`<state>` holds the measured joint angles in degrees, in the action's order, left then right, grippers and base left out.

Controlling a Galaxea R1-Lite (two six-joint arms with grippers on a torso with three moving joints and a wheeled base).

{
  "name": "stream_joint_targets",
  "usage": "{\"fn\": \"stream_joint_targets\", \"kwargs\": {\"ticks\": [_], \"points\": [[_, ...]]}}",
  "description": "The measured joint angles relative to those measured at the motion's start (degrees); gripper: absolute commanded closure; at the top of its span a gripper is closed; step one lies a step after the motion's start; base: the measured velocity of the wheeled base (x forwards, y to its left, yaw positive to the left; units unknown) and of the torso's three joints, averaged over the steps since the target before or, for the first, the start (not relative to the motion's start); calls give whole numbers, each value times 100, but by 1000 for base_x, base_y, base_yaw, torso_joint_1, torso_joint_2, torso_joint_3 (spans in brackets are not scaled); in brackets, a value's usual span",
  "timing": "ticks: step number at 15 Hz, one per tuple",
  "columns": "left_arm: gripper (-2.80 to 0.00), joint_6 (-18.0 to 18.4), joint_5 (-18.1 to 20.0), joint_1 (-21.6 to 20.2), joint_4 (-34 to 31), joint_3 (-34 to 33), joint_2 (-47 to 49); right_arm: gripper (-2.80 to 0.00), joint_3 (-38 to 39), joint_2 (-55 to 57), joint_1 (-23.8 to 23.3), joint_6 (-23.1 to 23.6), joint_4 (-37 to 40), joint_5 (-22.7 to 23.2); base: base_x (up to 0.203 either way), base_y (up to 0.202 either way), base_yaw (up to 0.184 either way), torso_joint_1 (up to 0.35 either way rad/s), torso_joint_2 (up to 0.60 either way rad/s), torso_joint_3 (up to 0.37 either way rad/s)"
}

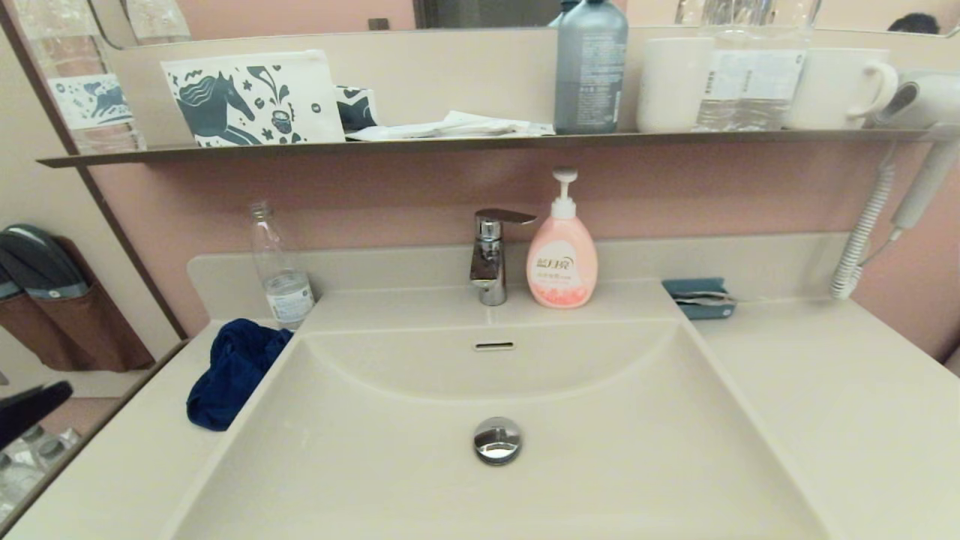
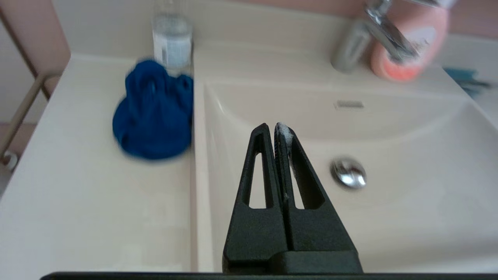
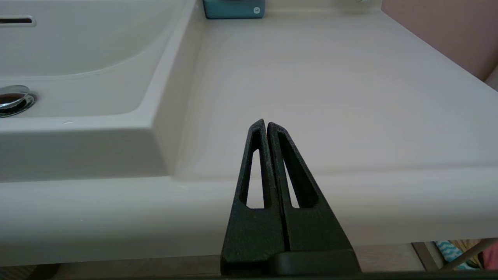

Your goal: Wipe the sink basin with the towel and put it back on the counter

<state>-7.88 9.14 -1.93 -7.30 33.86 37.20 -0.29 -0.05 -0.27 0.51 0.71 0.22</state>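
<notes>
Left claw hung closed and empty to the left of the sink basin, its fingers pressed together. Right claw, likewise closed, stood parked low at the front edge of the table. Crumpled blue towel lay on the table just left of the basin, beside a clear bottle.

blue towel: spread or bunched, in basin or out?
Bunched and out: the crumpled dark blue towel lies heaped on the cream counter, beside the sink basin's left rim.
</notes>
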Motion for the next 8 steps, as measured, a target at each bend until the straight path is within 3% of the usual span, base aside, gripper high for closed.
{"fn": "stream_joint_targets", "kwargs": {"ticks": [4, 8], "points": [[0, 2, 48, 4, -530, -618, -1349, 0, 0, 0, 0, 0, 0, 2, 0, 0, 0, 0, 0, 0], [0, 11, 162, 11, -538, -907, -1805, 0, 0, 0, 0, 0, 0, 2, 0, 0, 0, 0, 0, 0]]}}
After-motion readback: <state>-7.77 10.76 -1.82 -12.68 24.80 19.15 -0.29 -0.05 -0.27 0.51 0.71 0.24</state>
